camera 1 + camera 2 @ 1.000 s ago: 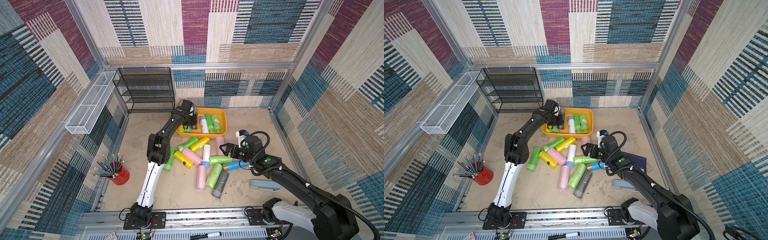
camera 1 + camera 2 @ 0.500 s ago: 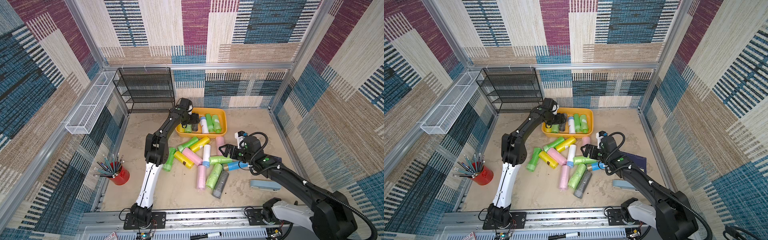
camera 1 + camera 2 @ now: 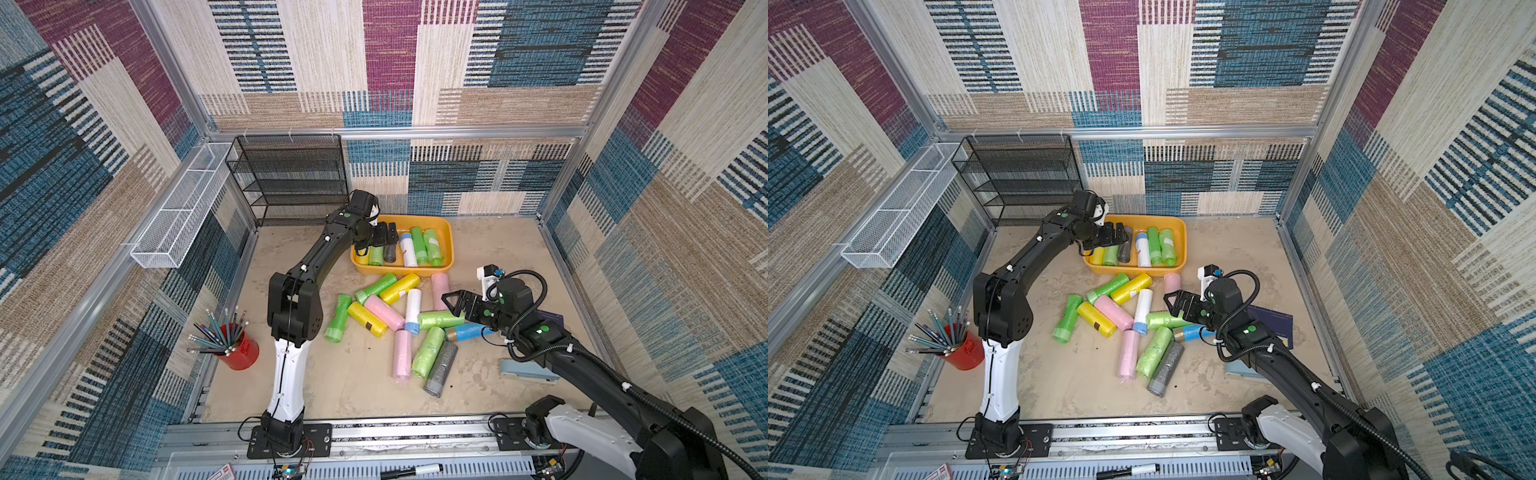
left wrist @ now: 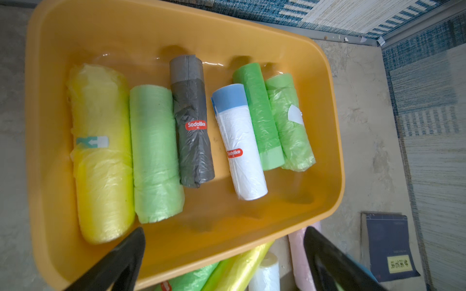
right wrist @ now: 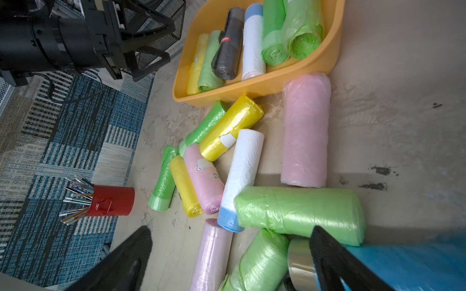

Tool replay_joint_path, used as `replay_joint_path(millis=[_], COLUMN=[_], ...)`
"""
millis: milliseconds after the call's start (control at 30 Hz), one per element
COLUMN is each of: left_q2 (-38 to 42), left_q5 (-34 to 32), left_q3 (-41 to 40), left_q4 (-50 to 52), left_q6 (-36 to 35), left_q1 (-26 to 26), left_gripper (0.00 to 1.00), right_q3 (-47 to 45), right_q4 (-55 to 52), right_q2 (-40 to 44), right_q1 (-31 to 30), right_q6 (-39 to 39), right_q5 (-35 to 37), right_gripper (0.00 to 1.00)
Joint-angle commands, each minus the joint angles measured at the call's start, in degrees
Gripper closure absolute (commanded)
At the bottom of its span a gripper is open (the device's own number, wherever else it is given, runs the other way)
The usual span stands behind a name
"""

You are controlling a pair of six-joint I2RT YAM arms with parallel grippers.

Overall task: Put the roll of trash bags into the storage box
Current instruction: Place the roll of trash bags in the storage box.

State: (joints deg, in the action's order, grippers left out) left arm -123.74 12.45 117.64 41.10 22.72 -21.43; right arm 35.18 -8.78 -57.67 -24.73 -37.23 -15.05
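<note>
While the left gripper (image 3: pixel 386 239) hangs spread over the storage box (image 3: pixel 419 217) — six rolls (image 3: pixel 409 253) inside — the right gripper (image 3: pixel 451 305) gapes empty.

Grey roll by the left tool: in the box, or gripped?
In the box. The grey roll lies on its floor between a green roll and a white roll; the left tool is open, empty.

— How does our left arm stand?
— Stretched far forward, elbow raised, with our left gripper (image 3: pixel 385 235) tipped downward and its jaws spread wide.
— And our right arm?
— Reaching forward and bent inward. Our right gripper (image 3: pixel 452 305) sits low, pointing toward our left side, jaws likewise wide apart.
</note>
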Motion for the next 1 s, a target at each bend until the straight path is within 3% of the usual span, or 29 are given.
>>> replay_joint_path(millis=[0,133,400,800,967], left_q2=[4.1,9.9,22.2,30.9,36.2], left_q5=[-4.9,-6.7,0.1,6.9,9.4], left_q3=[-4.6,-11.8,-30.5,-42.2,-49.5], left_q4=[-1.8,-5.3,-21.2,-24.0,-29.6], left_q6=[3.8,5.1,7.5,11.6,13.0], left_q1=[-0.3,-0.6,-0.3,-0.5,-0.5], left_gripper=[0.02,0.02,0.02,0.00,0.02], right_q3=[-0.2,-0.2,0.1,-4.1,-6.2], right_q4=[1.6,1.6,0.3,-3.1,-2.7], right_q2=[0.3,0.2,1.0,6.2,4.9], right_q1=[-0.1,0.0,-0.1,0.0,0.0], right_q6=[-0.9,-1.2,-0.6,-0.3,-1.0], right_q5=[-0.6,-1.0,-1.3,2.2,4.1], right_gripper=[0.01,0.01,0.01,0.01,0.01])
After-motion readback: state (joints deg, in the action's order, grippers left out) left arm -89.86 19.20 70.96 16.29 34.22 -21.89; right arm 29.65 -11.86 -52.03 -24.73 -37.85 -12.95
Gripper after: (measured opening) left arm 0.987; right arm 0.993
